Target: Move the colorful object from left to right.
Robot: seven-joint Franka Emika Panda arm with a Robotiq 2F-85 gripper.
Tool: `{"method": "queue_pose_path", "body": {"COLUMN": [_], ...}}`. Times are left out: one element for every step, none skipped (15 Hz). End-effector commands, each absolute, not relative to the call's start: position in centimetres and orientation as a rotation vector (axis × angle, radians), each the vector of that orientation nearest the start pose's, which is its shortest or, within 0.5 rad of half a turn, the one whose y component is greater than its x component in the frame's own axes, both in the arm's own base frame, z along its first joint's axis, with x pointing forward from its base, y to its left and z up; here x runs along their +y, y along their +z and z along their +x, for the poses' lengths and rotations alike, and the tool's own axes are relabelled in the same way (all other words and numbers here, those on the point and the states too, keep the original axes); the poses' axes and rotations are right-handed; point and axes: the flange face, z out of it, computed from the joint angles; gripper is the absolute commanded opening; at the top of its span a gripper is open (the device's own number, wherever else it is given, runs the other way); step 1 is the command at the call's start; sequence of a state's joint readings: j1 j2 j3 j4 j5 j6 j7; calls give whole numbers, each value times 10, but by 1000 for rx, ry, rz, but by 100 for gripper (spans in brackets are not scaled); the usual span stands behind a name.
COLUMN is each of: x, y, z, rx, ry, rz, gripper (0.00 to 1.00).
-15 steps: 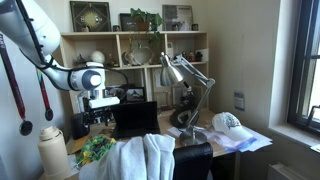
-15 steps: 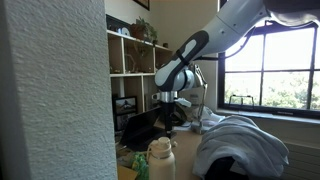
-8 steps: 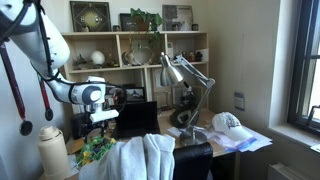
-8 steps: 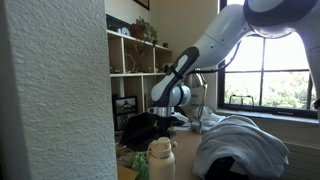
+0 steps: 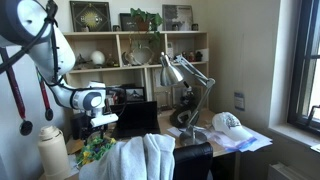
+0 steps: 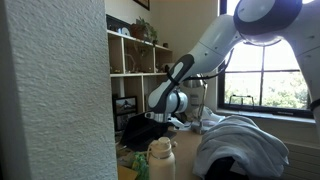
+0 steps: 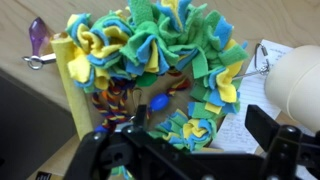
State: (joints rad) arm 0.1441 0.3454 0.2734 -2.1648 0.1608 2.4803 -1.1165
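1. Two dark fingers point(image 7: 285, 150) of the gripper point(image 7: 185, 150) stand spread wide in the wrist view and hold nothing; they hang above the colorful object point(image 7: 160, 60)
2. This object, a ruffled fleece ring of green, yellow and blue, lies on the desk point(image 7: 12, 40), near a white bottle point(image 7: 295, 85) and partly over a paper sheet point(image 7: 245, 115)
3. To grasp well, we would come straight down so that the fingers pass on both sides of one thick part of the ring, then close firmly, because soft fleece squashes and may slip
4. We would lift it high before going right, since the bottle is close and could be knocked
5. The fingertips show in the wrist view, but we cannot tell how near they are to the fleece; in an exterior view a white cloth point(image 5: 150, 155) hides part of the object, and we cannot make out a free place on the right
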Motion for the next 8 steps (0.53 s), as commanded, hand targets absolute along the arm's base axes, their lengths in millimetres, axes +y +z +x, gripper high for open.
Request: {"method": "queue_pose_path", "body": {"x": [229, 228, 228, 228, 227, 227, 228, 227], "y": [238, 237, 236, 234, 232, 229, 225, 220], "z": [533, 536, 540, 544, 547, 549, 552, 553], "rx": [-1886, -1883, -1880, -1877, -1876, -1876, -1874, -1874], "ry": [-116, -120, -124, -126, -126, -122, -117, -109], "rz": [-2260, -2261, -2262, -2263, -2264, -2263, -2262, -2261], "gripper": [100, 100, 100, 100, 100, 100, 100, 100]}}
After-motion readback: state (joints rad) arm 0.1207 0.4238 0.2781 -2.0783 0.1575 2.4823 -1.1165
